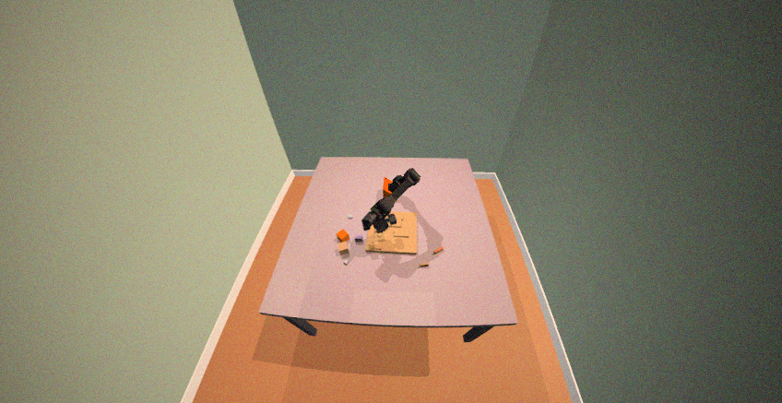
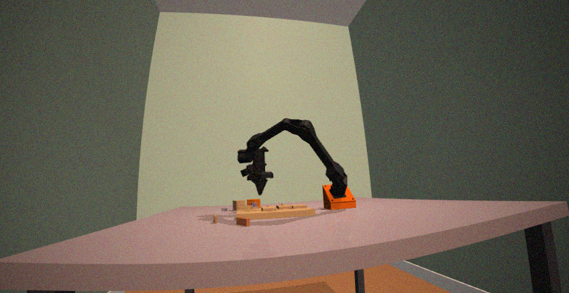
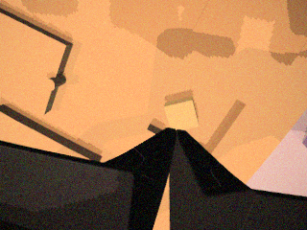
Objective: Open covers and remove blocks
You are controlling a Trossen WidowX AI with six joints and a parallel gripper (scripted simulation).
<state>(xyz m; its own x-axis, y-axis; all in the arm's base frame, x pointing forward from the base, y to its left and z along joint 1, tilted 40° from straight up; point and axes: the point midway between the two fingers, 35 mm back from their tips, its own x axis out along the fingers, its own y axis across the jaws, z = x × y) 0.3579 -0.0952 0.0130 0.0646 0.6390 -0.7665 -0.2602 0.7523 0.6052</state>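
Note:
The puzzle board (image 1: pixel 407 244) (image 2: pixel 279 213) lies flat on the table, with dark-edged tracks and raised pieces. My gripper (image 2: pixel 260 194) (image 3: pixel 175 138) is shut and empty, pointing down above the board. A pale yellow square piece (image 3: pixel 182 114) shows just beyond the fingertips in the wrist view; whether it is a knob or a block is unclear. Left of the board in the top view are a purple block (image 1: pixel 358 239), an orange cube (image 1: pixel 342 234) (image 2: pixel 250 200) and a tan block (image 1: pixel 342 248) (image 2: pixel 238 205). The arm hides part of the board.
Right of the board on the table (image 1: pixel 384 305) lie a red-orange bar (image 1: pixel 437 250) (image 2: pixel 243 221) and a small brown piece (image 1: pixel 424 265) (image 2: pixel 215 218). Two small whitish pieces (image 1: pixel 349 217) (image 1: pixel 345 262) lie to the left. The orange arm base (image 2: pixel 339 203) stands behind the board.

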